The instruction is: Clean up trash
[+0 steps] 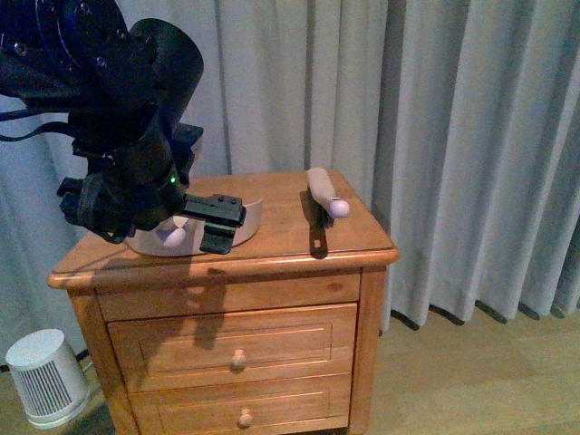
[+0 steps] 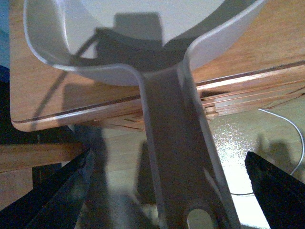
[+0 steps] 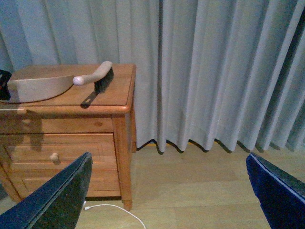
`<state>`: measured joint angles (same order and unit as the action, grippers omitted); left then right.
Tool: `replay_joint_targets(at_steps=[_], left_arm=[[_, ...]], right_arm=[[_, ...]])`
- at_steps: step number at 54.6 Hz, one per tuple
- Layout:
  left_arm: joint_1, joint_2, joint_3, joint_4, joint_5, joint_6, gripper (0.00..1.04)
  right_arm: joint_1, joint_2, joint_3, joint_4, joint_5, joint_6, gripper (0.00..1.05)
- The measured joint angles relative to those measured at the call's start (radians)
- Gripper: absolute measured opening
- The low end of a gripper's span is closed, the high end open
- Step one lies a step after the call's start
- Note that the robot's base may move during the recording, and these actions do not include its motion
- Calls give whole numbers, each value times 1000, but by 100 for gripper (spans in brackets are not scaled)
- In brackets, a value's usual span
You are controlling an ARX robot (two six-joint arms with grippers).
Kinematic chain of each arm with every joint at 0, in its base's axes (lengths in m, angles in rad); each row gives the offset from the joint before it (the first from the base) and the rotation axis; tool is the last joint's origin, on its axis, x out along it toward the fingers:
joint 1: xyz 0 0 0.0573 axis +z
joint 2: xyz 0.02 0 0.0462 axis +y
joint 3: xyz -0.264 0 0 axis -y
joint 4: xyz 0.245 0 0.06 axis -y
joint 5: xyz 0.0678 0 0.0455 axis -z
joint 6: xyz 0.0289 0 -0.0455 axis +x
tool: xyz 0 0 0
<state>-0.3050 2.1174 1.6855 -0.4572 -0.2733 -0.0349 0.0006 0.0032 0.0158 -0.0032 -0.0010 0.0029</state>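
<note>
No trash shows in any view; it is hidden or out of view. A beige dustpan (image 1: 246, 217) lies on the wooden nightstand (image 1: 272, 249), its handle (image 2: 176, 157) sticking out past the front edge. My left gripper (image 1: 222, 225) is open, a finger on each side of that handle without touching it (image 2: 167, 193). My right gripper (image 3: 167, 191) hangs open over the bare floor to the right of the nightstand (image 3: 114, 98), far from the dustpan (image 3: 38, 85). It does not appear in the front view.
A brush (image 1: 319, 192) with a beige handle and black bristles lies on the nightstand's right half (image 3: 97, 76). Grey curtains (image 1: 453, 136) hang behind. A white ribbed appliance (image 1: 45, 376) stands on the floor at left. A white cable (image 3: 114, 210) runs beside the nightstand's leg.
</note>
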Motion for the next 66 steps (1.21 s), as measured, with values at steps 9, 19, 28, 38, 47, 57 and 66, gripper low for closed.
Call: replay_joint_targets(at_steps=[9,19,28,38,47,57,66], left_arm=[[3,0,-3,6,2,1,97],[3,0,-17,7,-12,13,82],[3,0,-21,11,-23,25,54],[3,0,-21,13,-32,37,28],[3,0,-21,12,-34,42,28],[3,0,-16,15,-33,49,28],[8,0,11,50,-16,79,27]], right_arm=[[0,0,0,0,0,0,97],[0,0,0,0,0,0,97],[0,0,0,0,0,0,97],[0,0,0,0,0,0,97],[0,0,0,0,0,0,97],[0,0,0,0,0,0,97],[0,0,0,0,0,0,97]])
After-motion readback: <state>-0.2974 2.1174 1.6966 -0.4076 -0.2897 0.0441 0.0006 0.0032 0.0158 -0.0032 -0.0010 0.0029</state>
